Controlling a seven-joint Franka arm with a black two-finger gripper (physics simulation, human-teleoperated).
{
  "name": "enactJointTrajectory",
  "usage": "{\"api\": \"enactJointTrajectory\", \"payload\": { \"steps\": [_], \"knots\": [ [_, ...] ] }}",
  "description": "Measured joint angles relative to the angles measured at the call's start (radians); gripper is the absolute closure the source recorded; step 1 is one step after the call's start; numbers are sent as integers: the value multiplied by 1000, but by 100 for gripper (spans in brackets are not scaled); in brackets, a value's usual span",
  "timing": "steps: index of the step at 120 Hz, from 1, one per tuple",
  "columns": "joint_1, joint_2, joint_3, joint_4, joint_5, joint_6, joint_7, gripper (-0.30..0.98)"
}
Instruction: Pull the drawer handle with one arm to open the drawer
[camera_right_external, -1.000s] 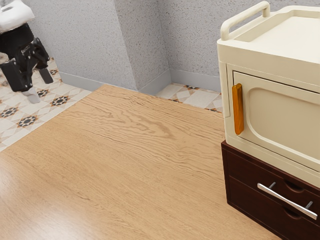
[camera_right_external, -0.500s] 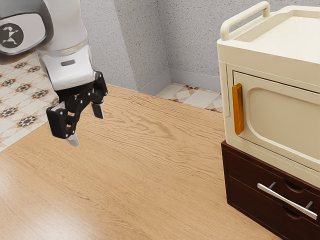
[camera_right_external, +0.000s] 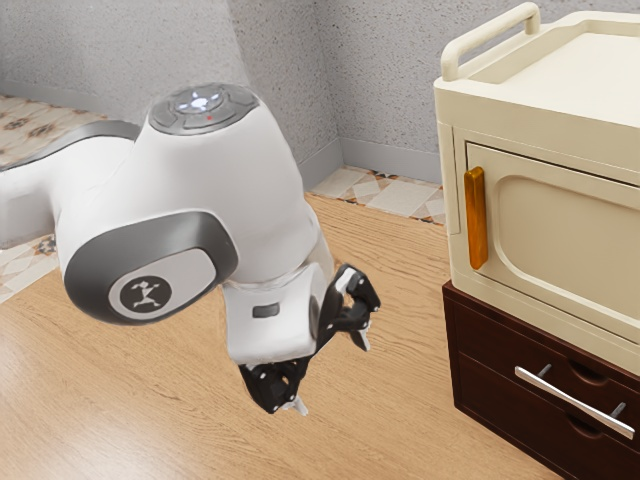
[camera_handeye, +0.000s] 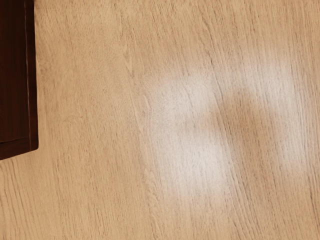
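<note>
The black two-finger gripper (camera_right_external: 330, 373) is hanging open above the wooden tabletop (camera_right_external: 420, 420), well apart from the silver bar handle (camera_right_external: 575, 403) on the dark-brown drawer unit (camera_right_external: 490, 345), exterior view's right. That's looking shut; reaching, gripping, pulling are all remaining.

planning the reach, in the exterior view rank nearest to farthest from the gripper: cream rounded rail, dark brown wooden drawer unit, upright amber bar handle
1. Dark brown wooden drawer unit: low, at the exterior view's right
2. Upright amber bar handle: above the unit's near corner
3. Cream rounded rail: highest up
</note>
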Motion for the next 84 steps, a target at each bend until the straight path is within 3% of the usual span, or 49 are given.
{"api": "enactJointTrajectory", "payload": {
  "steps": [29,57,84],
  "knots": [
    [-102,1,9,-21,30,165,8,0],
    [-194,18,2,-15,95,228,10,0],
    [-245,57,0,10,119,258,8,0]
  ]
}}
